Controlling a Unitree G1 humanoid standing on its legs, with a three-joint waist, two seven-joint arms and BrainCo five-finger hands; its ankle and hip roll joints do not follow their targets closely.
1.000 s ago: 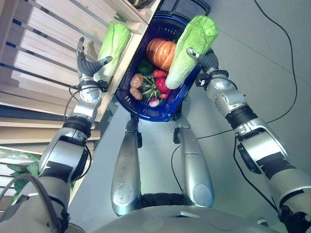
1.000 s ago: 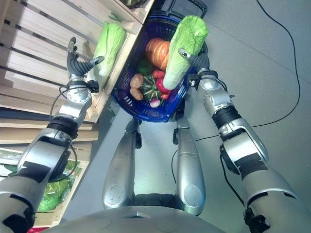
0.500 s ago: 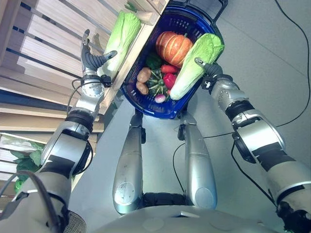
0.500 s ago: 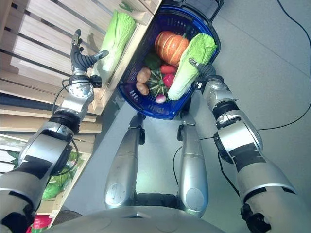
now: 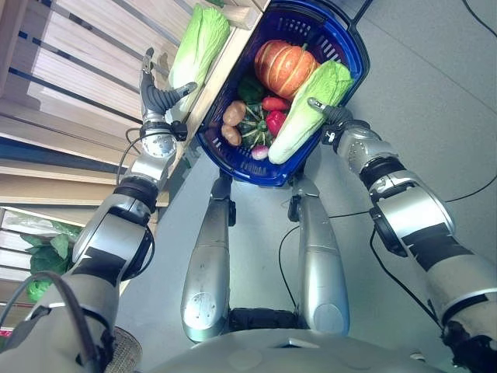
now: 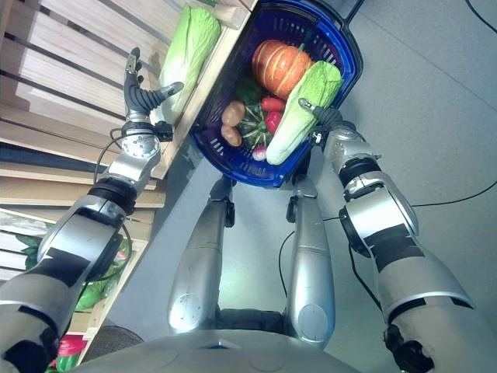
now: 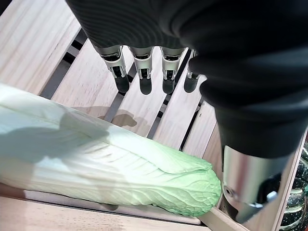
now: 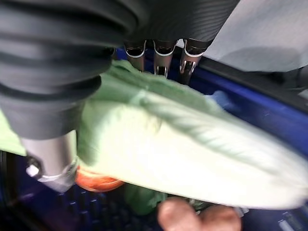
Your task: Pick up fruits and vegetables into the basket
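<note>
I take the blue basket (image 5: 330, 35) as my landmark; it already holds a pumpkin (image 5: 284, 67), a potato (image 5: 234, 113), a red pepper (image 5: 275, 122) and a striped green squash (image 5: 252, 130). My right hand (image 5: 334, 116) is at the basket's right rim, fingers and thumb curled round a napa cabbage (image 5: 309, 113). This cabbage lies inside the basket along that right wall, its long axis running from the leafy top next to the pumpkin down to the white stem end at the near rim. In the right wrist view its pale ribs pass straight under my fingers (image 8: 164, 57), so I judge it set in place and ready to be let go.

Left of the basket, on the slatted wooden shelf (image 5: 85, 54), lies a second napa cabbage (image 5: 199, 47), its length running along the shelf edge. My left hand (image 5: 159, 99) is the nearer one, just below its stem end, fingers straight and spread, holding nothing. In the left wrist view this cabbage lies across, between my fingertips (image 7: 146, 84) and thumb (image 7: 243, 180), not touched.
</note>
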